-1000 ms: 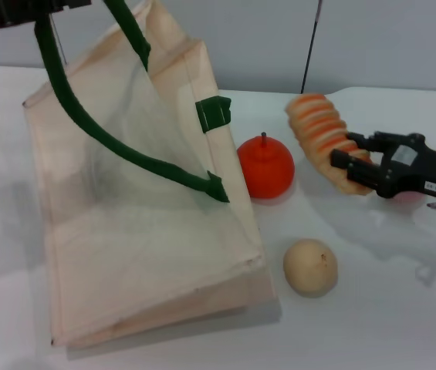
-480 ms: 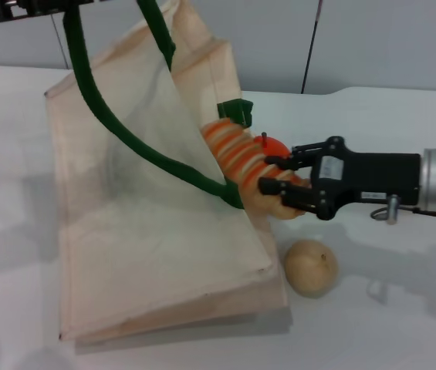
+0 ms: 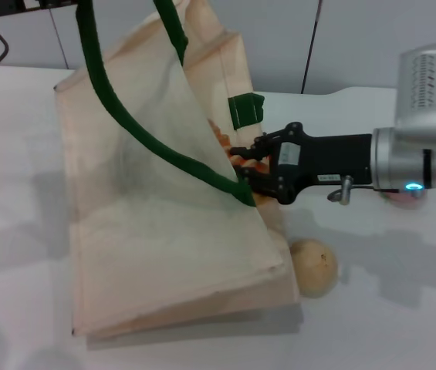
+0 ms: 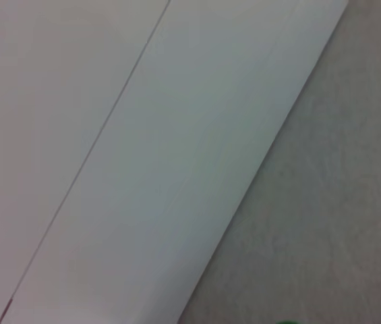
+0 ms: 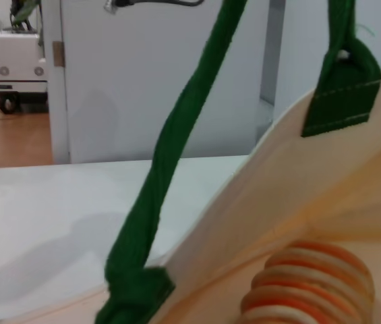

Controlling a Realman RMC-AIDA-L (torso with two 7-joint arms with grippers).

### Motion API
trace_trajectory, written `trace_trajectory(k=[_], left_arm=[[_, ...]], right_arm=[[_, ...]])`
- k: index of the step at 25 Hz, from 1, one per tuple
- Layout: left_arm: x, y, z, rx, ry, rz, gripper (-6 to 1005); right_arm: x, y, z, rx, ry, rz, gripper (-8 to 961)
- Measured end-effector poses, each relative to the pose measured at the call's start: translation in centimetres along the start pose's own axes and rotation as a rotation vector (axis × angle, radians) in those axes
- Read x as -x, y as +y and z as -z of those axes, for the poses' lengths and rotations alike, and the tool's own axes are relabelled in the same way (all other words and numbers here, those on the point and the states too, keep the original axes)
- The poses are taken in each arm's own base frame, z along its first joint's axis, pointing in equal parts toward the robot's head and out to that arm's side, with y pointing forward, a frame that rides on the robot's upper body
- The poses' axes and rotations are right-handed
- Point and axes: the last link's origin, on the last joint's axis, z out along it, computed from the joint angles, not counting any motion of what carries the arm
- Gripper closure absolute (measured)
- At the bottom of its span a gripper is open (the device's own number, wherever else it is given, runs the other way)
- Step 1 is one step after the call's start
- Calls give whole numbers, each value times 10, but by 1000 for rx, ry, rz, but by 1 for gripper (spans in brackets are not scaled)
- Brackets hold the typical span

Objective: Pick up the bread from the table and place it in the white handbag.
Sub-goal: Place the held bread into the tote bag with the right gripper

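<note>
Poking into the mouth of the white handbag [image 3: 156, 231], the bread [image 3: 237, 160] sits clenched in the right end effector [image 3: 250, 166] reaching from three o'clock. A beige ball [image 3: 314, 267] lies on the worktop [image 3: 387, 308] at five o'clock. Left end effector's grip: cannot tell.

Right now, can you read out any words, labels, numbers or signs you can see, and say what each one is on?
No text can be read.
Right gripper, at the white handbag with the bread: two small pale labels on its black body, too blurred to read.
White cabinet in the background of the right wrist view: round markings, too small to read.
Handbag, bread, round beige ball: no print visible.
</note>
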Motion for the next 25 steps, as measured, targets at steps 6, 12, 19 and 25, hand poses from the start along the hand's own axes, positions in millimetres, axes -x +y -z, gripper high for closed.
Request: trace_trajectory(k=[6,12,19,25], left_arm=[[1,0,-1,1,-4,1,976],[1,0,-1,1,-5,0,975],[1,0,-1,2,-3,0,974],[2,0,0,-2,-1,3,972]], right_arm=[[4,5,-7,32,-7,13,700],[5,9,-7,50,-29,46,706],[4,7,-6,31,-35,33,452],[3,6,-4,21,-41,25,215]])
